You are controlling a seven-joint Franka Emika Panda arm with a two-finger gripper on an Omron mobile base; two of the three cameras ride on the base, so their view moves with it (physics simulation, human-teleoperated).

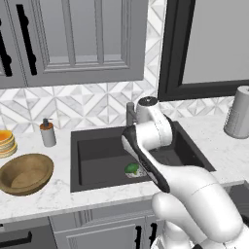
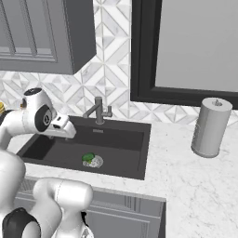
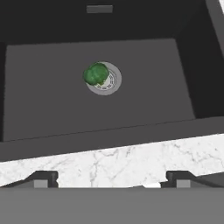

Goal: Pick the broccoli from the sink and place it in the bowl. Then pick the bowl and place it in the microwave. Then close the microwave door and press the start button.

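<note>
lumpy green broccoli (image 3: 96,74) rests on the sink's (image 3: 52,92) round metal drain (image 3: 105,81).

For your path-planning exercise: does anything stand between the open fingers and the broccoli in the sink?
Nothing visible does. The broccoli lies alone over the drain on the sink floor; the gripper hangs above the sink, fingers apart.

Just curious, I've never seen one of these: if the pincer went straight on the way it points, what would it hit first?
Probably the dark floor of the sink, close to the broccoli lying on the drain; depth is hard to judge. The open pincer holds nothing.
</note>
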